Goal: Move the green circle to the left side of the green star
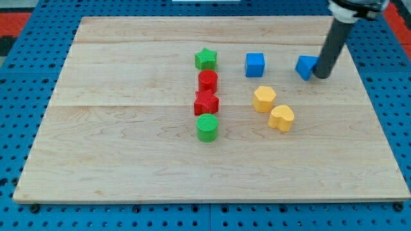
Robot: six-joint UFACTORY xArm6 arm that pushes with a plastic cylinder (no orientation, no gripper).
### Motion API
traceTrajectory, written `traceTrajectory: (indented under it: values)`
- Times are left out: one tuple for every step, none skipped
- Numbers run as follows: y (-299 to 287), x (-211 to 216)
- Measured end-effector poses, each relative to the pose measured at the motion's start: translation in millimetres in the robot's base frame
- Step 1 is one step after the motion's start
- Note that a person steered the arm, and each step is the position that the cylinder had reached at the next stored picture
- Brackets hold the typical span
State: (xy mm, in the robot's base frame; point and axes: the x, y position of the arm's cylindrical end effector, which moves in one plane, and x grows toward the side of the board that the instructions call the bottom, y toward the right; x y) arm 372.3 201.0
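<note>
There is no pincer on this arm to be apart or together — it ends in a plain dark rod, and my tip (320, 76) rests on the board at the view's upper right, touching the right side of a blue block (306, 67) whose shape is partly hidden behind the rod. A blue cube (255, 65) sits apart to the view's left of that one. The green circle (207, 128), a short ribbed cylinder, stands near the middle of the board at the bottom of a column of four blocks; my tip is well away from it. Above it in the column are a red star (206, 102), touching or nearly touching a red round block (207, 81), and at the top the green star (206, 59). To the view's right of the column lie a yellow hexagon (264, 99) and a yellow heart (281, 117), just beside one another. All blocks look like matte plastic with fine ridges. The wooden board (115, 141) is pale, with planks running across — it lies on a blue perforated base (19, 77).
</note>
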Motion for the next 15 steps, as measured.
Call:
traceTrajectory:
  values:
    - [33.4, 33.6]
    - [3.6, 47.7]
    - [-19.8, 129.2]
    - [-91.0, 156.4]
    - [-139.6, 130.5]
    - [-228.9, 133.6]
    - [-266.7, 129.6]
    - [-281.3, 136.7]
    - [-280.4, 139.0]
    - [-280.4, 139.1]
    - [-280.4, 139.4]
    - [-297.5, 148.1]
    - [-337.0, 136.8]
    - [-298.8, 93.2]
    - [-289.0, 90.8]
